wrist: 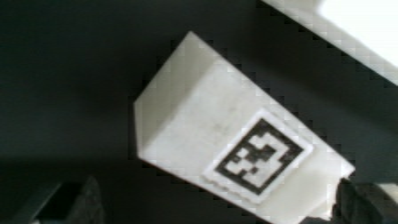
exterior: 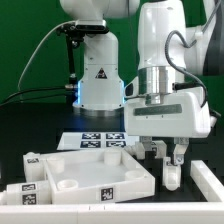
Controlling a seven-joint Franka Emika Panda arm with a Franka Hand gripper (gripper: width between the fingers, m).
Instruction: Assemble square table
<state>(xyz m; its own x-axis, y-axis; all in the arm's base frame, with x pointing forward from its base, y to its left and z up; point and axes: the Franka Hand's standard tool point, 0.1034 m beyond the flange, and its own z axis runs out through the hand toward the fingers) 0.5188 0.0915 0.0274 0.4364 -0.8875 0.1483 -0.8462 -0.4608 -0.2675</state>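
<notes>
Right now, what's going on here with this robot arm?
The arm is part-way through building a small white table. Its fingers are open and lowered over a small tag-marked leg, which sits on the black table just off the exterior view's right of the square tabletop slab. The fingers have not closed on the leg, so nothing is held. The marker board lies behind the slab.
</notes>
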